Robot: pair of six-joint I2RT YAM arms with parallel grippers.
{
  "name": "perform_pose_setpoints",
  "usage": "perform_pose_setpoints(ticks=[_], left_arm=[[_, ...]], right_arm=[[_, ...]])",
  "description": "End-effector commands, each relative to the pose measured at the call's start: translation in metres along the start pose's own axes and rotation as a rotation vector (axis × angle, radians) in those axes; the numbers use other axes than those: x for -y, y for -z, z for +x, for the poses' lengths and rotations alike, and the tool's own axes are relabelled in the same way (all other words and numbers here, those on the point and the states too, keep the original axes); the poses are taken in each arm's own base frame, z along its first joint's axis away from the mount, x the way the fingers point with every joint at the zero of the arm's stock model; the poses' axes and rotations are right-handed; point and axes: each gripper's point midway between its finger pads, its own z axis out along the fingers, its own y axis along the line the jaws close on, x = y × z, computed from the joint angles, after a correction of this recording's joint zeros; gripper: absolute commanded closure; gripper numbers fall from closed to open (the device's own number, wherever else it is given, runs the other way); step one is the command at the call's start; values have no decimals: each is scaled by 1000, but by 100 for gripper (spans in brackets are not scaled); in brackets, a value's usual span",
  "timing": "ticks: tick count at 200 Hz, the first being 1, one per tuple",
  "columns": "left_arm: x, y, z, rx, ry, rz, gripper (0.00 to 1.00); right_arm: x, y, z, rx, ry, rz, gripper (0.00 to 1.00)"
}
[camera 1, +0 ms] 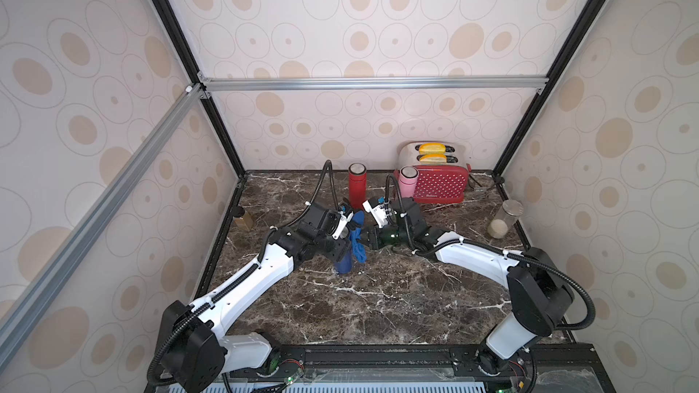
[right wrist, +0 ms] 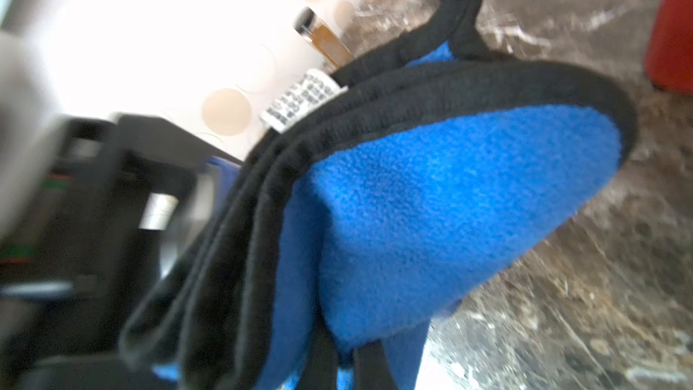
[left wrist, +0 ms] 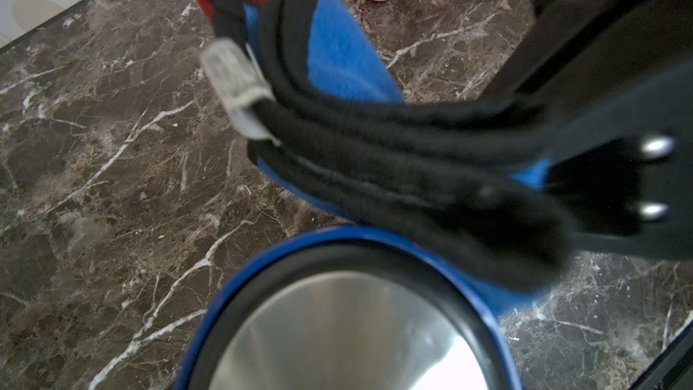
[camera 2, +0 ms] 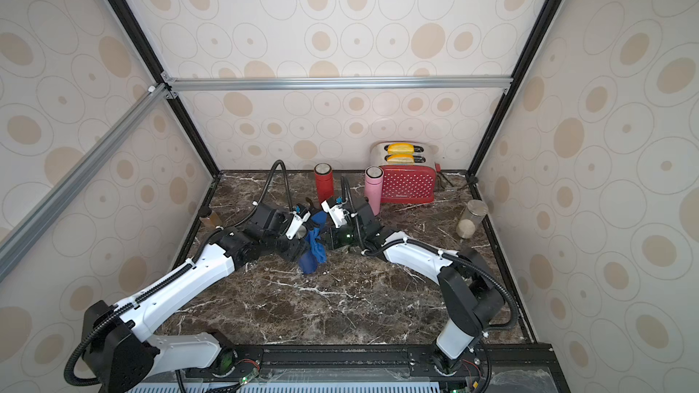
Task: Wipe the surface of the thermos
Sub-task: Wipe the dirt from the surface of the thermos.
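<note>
A blue thermos [camera 1: 343, 264] [camera 2: 307, 263] stands upright on the marble counter near the middle. My left gripper [camera 1: 341, 249] reaches over it and is shut on its upper part. In the left wrist view the thermos's steel top [left wrist: 337, 332] fills the space at the jaws. A blue cloth with black trim [camera 1: 357, 240] [camera 2: 316, 243] [left wrist: 345, 54] [right wrist: 450, 200] hangs folded against the thermos's right side. My right gripper [camera 1: 365, 238] [camera 2: 328, 238] is shut on the cloth. Its fingertips are hidden by the fabric.
A red thermos [camera 1: 356, 183] and a pink thermos [camera 1: 407, 181] stand behind the grippers. A red toaster [camera 1: 440, 179] sits at the back right. A glass jar [camera 1: 505, 219] stands by the right wall, a small amber bottle [camera 1: 244, 219] by the left wall.
</note>
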Motion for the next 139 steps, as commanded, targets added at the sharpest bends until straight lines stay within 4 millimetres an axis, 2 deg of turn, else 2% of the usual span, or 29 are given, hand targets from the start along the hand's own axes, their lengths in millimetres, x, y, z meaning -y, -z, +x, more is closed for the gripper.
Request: perform_pose_setpoints(ticks=[1, 41, 63, 84, 125, 139], left_arm=[[-6, 4, -9, 72, 92, -53, 100], [-13, 9, -10, 130, 203, -86, 100], [-17, 11, -11, 135, 242, -109, 100], [-23, 12, -12, 123, 272, -147, 100], [-25, 2, -12, 84, 301, -159, 100], [-23, 1, -13, 82, 307, -153, 100]], right_arm=[[15, -20, 35, -93, -43, -3, 100], [59, -61, 92, -177, -139, 34, 100], [70, -67, 107, -192, -164, 43, 100], [60, -62, 98, -188, -133, 30, 100], [9, -33, 49, -118, -3, -25, 100], [-1, -26, 39, -100, 23, -26, 100]])
